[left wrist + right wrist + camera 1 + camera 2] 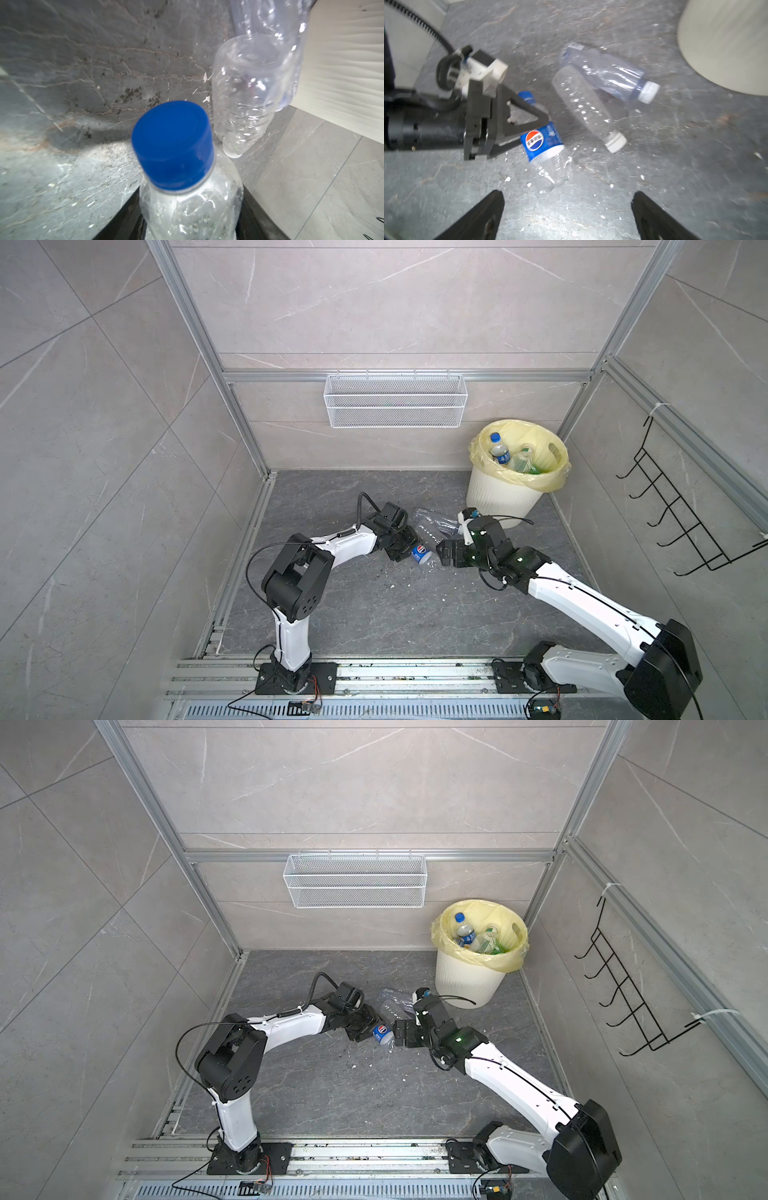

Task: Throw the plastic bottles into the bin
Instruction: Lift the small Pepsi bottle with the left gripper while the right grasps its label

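Observation:
A clear bottle with a blue cap and blue label (420,554) (382,1031) (542,143) is being lifted off the dark floor. My left gripper (409,549) (190,207) is shut on its neck end, a black finger pressed against each side. Two clear white-capped bottles (587,108) (610,74) lie crossed just beyond it, toward the bin. My right gripper (446,551) (568,199) stands open and empty over bare floor by the held bottle's base. The cream ribbed bin (498,497) (465,977), lined with a yellow bag, holds several bottles (498,448).
A white wire mesh basket (395,400) hangs on the back wall. A black wire rack (685,510) hangs on the right wall. Aluminium rails edge the floor, and white specks are scattered over it. The two grippers face each other closely.

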Tool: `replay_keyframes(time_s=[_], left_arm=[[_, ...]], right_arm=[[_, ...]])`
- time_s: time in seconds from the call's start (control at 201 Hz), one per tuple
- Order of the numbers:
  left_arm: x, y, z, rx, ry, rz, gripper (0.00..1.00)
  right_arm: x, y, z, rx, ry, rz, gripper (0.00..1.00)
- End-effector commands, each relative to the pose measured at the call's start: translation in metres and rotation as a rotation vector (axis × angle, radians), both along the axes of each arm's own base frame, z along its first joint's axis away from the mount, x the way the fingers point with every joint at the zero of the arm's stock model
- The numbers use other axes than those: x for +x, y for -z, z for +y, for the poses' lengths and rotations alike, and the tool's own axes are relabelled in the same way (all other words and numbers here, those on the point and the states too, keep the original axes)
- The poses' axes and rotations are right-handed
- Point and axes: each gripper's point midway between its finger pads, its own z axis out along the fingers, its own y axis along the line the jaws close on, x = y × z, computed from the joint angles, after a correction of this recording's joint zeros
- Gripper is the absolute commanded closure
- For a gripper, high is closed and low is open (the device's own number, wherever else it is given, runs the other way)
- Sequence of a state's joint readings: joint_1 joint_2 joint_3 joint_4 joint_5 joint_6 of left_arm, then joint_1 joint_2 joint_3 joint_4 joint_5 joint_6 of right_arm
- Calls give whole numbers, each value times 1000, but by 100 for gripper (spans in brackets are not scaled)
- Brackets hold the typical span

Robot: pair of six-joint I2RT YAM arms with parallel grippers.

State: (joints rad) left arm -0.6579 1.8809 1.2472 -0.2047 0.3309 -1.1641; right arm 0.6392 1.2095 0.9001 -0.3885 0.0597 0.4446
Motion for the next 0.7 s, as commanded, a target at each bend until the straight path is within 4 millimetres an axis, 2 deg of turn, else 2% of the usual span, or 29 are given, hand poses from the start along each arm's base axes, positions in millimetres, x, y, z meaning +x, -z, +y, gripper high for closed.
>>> replay_keyframes(time_s=[0.0, 0.164, 0.329, 0.692], left_arm=[[2, -24, 8, -14, 25, -57, 49], [5, -44, 14, -30, 41, -99, 49], [9, -68, 20, -55, 60, -150, 49], [-4, -97, 22, -119, 132, -205, 49]], right_arm=[[-5, -1, 22, 3, -92, -36, 0], [-16, -2, 52, 11, -182, -59, 1], [-18, 3, 67, -11, -214, -62, 0], [-6, -2, 80, -18, -212, -96, 0]])
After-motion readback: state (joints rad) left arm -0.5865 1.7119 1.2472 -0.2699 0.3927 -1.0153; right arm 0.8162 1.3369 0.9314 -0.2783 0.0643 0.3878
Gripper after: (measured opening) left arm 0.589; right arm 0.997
